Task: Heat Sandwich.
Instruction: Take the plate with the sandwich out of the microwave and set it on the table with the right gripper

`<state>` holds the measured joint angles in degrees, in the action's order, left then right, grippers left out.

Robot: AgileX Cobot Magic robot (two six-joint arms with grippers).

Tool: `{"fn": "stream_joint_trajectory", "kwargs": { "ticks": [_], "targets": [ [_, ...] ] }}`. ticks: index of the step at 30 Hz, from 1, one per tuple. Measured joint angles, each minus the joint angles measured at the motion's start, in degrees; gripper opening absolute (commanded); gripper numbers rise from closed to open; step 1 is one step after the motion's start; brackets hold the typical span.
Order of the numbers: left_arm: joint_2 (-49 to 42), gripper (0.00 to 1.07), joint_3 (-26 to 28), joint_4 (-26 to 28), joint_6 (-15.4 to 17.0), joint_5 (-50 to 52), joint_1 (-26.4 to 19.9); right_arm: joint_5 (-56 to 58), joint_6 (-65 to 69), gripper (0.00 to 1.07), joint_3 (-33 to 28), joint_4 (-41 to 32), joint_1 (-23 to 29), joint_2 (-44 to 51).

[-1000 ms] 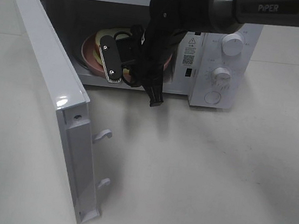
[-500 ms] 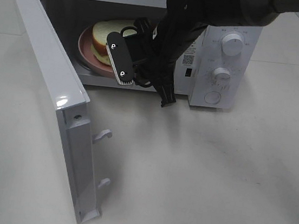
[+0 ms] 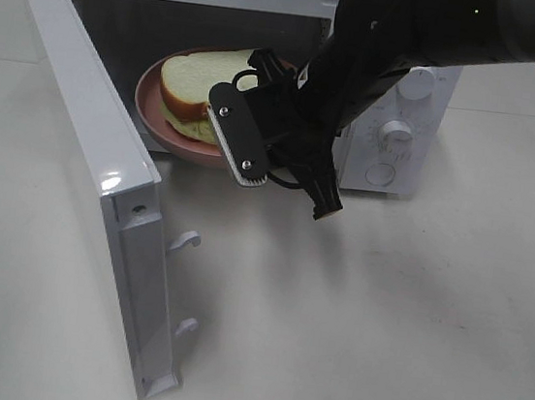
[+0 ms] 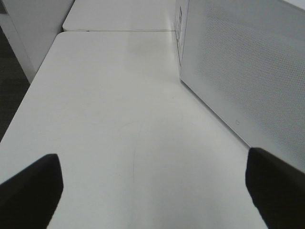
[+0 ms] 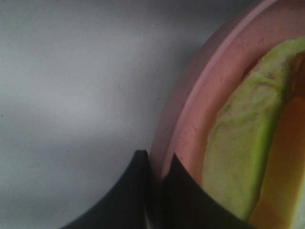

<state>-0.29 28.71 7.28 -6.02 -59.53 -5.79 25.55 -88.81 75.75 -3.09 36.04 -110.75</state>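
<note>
I see a white table [image 3: 410,315] with a white microwave [image 3: 393,128] at its far side. On the left, the door [image 3: 86,168] is swung wide open towards me, its latch hooks sticking out of the near edge. My left gripper [image 4: 152,191] hangs over bare table beside the microwave's perforated side wall, its fingers far apart and holding nothing. Inside the cavity, near the front opening, a pink plate [image 3: 165,119] carries the sandwich [image 3: 203,85], white bread on top and greenish filling showing under it. To the right, my right gripper [image 5: 156,191] is clamped on the plate's rim, one finger on either side. Further right sit the knobs [image 3: 398,133].
</note>
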Motion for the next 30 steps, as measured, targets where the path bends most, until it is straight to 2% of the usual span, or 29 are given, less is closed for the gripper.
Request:
{"fn": "stream_joint_trajectory", "kwargs": {
  "ticks": [30],
  "targets": [
    [0.0, 0.98, 0.0, 0.0, 0.0, 0.0, 0.0, -3.38, -1.26, 0.0, -25.32, -0.4, 0.0, 22.57]
  ]
}}
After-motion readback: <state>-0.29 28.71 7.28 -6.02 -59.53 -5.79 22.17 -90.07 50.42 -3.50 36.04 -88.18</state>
